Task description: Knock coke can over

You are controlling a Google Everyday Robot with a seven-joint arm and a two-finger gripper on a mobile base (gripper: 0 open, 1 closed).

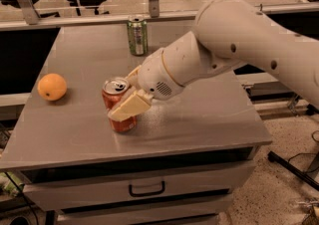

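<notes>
The red coke can (118, 100) stands on the grey table (199, 119) near the front left of centre, its silver top leaning slightly to the left. My gripper (122, 95) is at the can and closing. One cream finger (128, 108) lies across the can's front and the other (133, 74) sits just behind its top right. The finger hides the middle of the can. The white arm reaches in from the upper right.
A green-and-silver soda can (137, 35) stands upright at the table's back edge. An orange (52, 86) lies at the left side. A drawer with a handle (147, 188) is under the tabletop. Chairs and rails stand behind the table.
</notes>
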